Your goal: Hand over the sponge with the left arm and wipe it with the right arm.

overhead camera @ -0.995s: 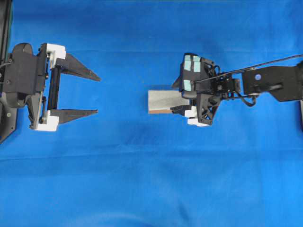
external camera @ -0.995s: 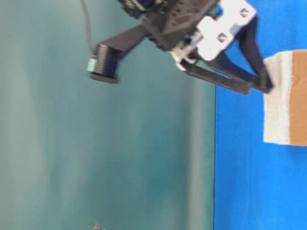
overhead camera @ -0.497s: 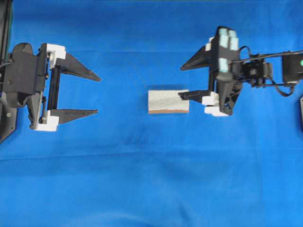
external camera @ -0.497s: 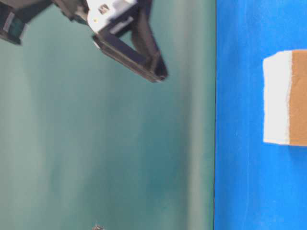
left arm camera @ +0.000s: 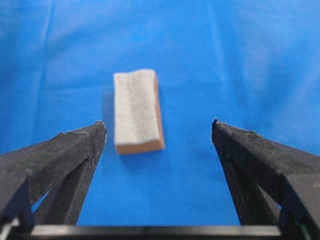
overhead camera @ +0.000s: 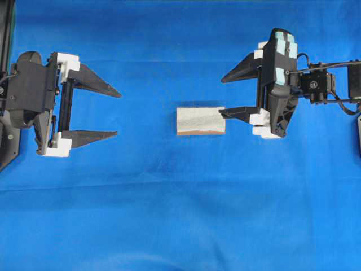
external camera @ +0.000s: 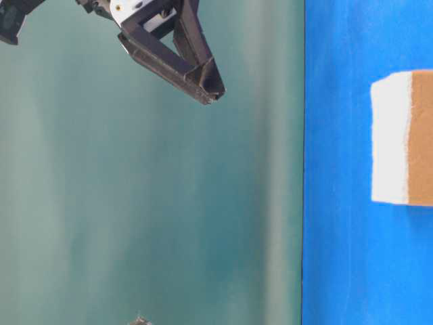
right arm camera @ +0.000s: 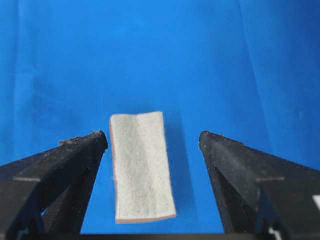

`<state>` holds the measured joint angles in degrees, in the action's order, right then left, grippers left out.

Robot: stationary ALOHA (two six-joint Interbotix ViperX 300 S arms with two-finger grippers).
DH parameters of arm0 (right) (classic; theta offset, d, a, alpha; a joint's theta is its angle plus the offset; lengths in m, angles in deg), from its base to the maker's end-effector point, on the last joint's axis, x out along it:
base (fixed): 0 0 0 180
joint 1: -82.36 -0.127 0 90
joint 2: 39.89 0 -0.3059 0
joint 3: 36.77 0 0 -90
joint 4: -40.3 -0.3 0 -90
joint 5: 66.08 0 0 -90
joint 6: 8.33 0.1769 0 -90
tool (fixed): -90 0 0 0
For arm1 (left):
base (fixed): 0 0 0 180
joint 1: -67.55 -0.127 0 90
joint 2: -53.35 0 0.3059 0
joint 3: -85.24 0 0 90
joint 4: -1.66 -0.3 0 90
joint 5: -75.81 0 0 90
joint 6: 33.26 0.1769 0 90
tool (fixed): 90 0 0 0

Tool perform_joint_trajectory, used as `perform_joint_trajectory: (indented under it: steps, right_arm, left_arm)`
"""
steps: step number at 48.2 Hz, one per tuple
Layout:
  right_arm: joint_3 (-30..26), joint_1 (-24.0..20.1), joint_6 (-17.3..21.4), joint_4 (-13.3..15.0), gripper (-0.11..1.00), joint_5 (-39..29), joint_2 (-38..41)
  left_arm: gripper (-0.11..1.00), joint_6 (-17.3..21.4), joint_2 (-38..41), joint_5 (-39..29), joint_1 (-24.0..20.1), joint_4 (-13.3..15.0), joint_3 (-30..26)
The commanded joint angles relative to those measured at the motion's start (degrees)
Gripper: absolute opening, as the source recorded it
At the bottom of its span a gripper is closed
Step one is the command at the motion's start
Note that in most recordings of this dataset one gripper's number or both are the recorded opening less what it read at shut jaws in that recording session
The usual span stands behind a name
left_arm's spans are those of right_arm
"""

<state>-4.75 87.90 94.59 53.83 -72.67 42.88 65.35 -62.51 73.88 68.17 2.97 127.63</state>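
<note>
Black arms [overhead camera: 34, 93] (white blocks, teal tape)

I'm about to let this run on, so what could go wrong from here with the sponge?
1. The sponge lies flat on the blue cloth; the open left gripper may snag cloth when scooping it.
2. The open right gripper hangs close to the sponge's end, so both grippers could collide there.

Open tool [external camera: 203, 74] aloft, sponge [external camera: 399, 137] — blue cloth [external camera: 338, 257]
</note>
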Motion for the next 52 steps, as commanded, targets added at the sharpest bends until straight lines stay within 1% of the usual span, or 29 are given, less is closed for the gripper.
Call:
perform_joint_trajectory:
  steps: [1, 7, 14, 29, 37, 42, 47, 52]
  right_arm:
    - [-0.4, -0.2, 0.3, 0.0, 0.73, 0.1, -2.4]
    - [1.1, -0.4, 0.2, 0.1, 0.73, -1.0, -6.8]
    - [3.9, -0.4, -0.2, 0.2, 0.73, -3.1, -13.6]
    - [10.6, -0.4, -0.3, 0.5, 0.73, -10.7, -32.6]
    - [16.2, -0.4, -0.1, 0.6, 0.73, -13.8, -42.5]
    - [19.2, -0.4, 0.5, 0.4, 0.73, -14.9, -47.2]
    - [22.6, -0.4, 0.7, -0.4, 0.73, -14.8, -51.0]
    - [25.2, -0.4, 1.8, -1.9, 0.73, -13.7, -52.4]
  left_arm:
    - [0.92, 0.0, -1.0, 0.6, 0.2, 0.1, -0.7]
    - [0.92, 0.0, -3.2, 0.4, 0.2, 0.1, -0.3]
    - [0.92, 0.2, -7.6, -0.4, 0.2, 0.1, 0.7]
    - [0.92, 0.1, -17.2, -7.6, 0.2, 0.1, 2.5]
    - [0.92, 0.0, -22.5, -8.9, 0.2, 0.0, 5.9]
    - [0.92, -0.2, -26.1, -8.9, 0.2, 0.1, 9.0]
    - [0.92, -0.7, -30.8, -8.6, 0.2, 0.2, 12.6]
    - [0.92, -2.0, -34.7, -8.5, 0.2, 0.3, 15.6]
